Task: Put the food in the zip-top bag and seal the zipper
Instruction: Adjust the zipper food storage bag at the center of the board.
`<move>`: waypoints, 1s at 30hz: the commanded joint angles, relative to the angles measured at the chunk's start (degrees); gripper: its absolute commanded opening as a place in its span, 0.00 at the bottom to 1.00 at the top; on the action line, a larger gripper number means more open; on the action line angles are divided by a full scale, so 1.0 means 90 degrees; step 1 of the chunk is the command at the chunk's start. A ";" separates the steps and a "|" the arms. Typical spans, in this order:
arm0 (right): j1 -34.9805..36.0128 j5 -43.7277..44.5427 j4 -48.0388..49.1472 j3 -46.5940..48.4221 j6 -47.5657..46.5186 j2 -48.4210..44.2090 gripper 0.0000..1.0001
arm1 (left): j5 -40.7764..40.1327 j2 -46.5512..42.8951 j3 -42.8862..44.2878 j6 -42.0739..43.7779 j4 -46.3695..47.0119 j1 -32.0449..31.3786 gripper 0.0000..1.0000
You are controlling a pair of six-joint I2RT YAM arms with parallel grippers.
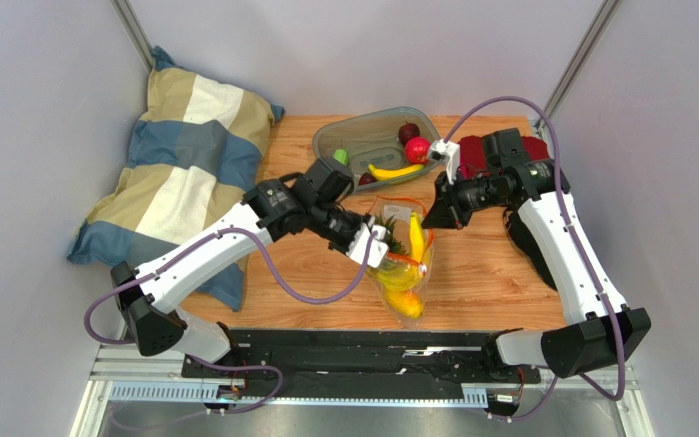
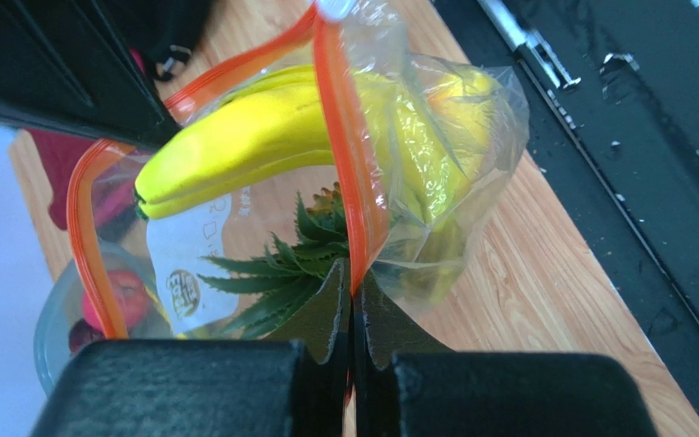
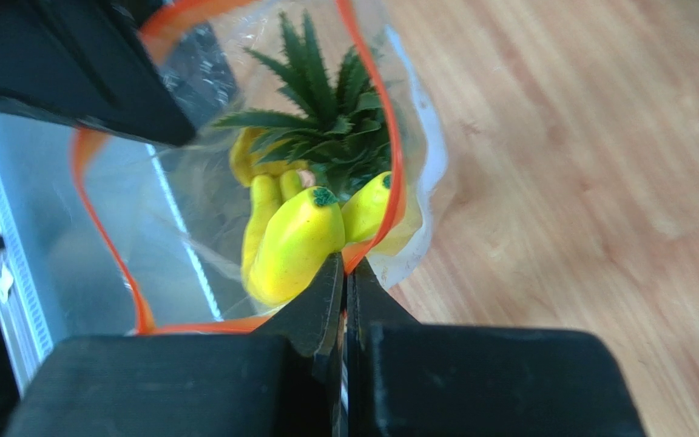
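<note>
- The left arm [image 1: 207, 250] is reaching in from the bag's [image 1: 405, 273] left, elbow bent and wrist pointing toward the bag's mouth.
- Its jaws are pressing together on the orange zipper [image 2: 339, 137], pinching the strip on the side of the mouth nearest that arm.
- The right arm [image 1: 563, 246] is bending in from the bag's right, with its forearm raised and its wrist turned toward the bag.
- Its jaws are likewise pinching the zipper strip, on the opposite side of the mouth.
- The bag is hanging between the two grips with its lower end resting on the counter [image 1: 481, 282], and the zipper is gaping in an open loop.
- Inside the bag, a yellow banana [image 2: 253, 146] and pineapple leaves [image 3: 326, 127] are showing. The yellow pieces below them are blurring together through the crinkled plastic.
- Just behind the bag, the tray [image 1: 362, 127] is holding a second banana [image 1: 394, 171], a red fruit [image 1: 417, 148] and a green fruit [image 1: 341, 157].
- The zipper's slider is proving hard to make out.
- In each wrist view a dark shape is cutting off the upper left corner.
- A dark red object [image 1: 479, 153] beyond the bag's right is sitting partly behind the right arm.
</note>
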 commanded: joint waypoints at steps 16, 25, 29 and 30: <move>0.1024 -0.0530 0.0174 -0.0603 -0.0757 0.0299 0.00 | -0.0051 -0.0870 -0.1252 -0.3441 0.1726 -0.0835 0.20; 0.0780 -0.1263 0.0145 0.0179 -0.0648 0.0193 0.00 | -0.0266 -0.0978 -0.0775 -0.3105 0.1347 -0.0844 0.01; 0.0780 -0.1038 0.0057 -0.0133 -0.0990 0.0290 0.00 | -0.0325 -0.0764 -0.0716 -0.1924 0.0344 -0.0844 0.82; 0.0780 -0.1038 0.0057 -0.0183 -0.0991 0.0329 0.00 | -0.0296 -0.0667 -0.0648 -0.1697 0.0118 -0.0844 0.86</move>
